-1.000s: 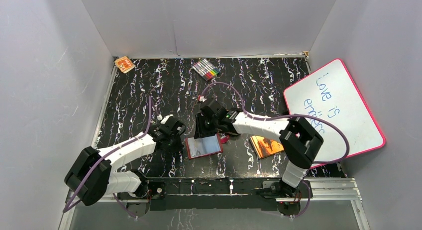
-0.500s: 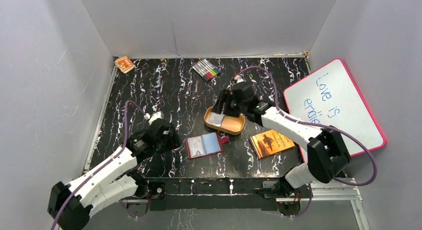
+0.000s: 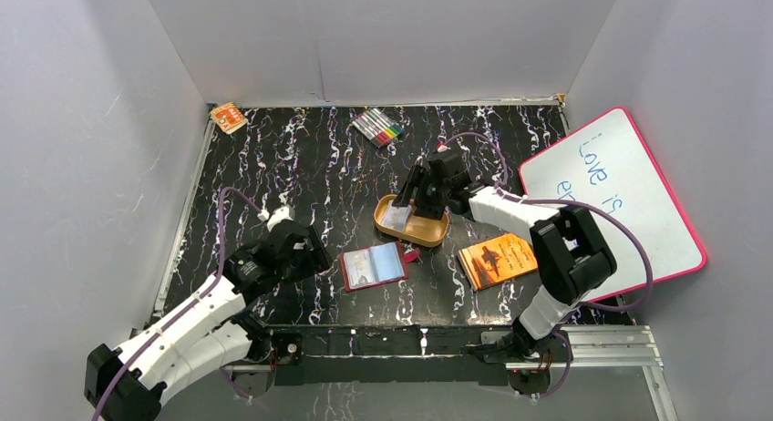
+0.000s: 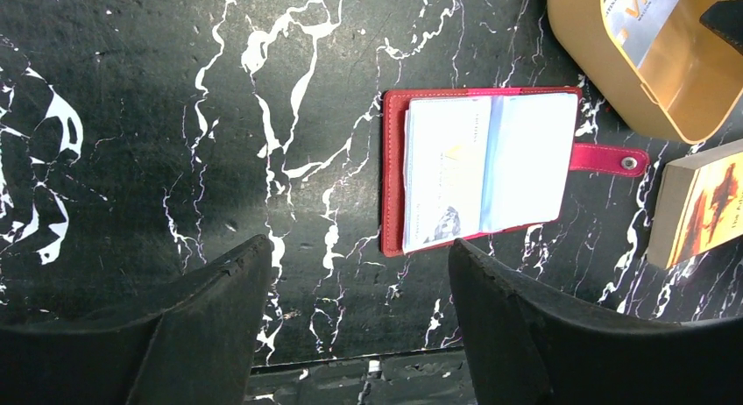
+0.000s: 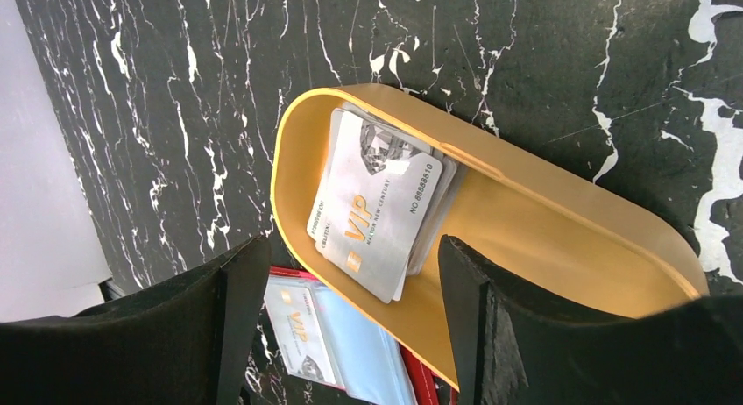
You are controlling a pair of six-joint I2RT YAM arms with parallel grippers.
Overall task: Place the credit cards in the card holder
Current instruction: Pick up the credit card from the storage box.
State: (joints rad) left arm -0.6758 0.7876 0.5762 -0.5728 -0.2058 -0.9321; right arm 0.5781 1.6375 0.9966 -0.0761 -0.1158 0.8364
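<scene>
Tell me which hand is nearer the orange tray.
Right. The right hand hovers over the orange tray and its cards; the left hand is farther off, beyond the red wallet.

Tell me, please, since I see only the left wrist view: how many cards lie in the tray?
Observer: A small stack of cards lies at one end of the tray; I cannot count them.
Operator: Where is the right tool?
Observer: The right tool hangs open over that stack, holding nothing.
Operator: Is anything behind the tray?
Observer: A set of markers lies well behind it.
</scene>
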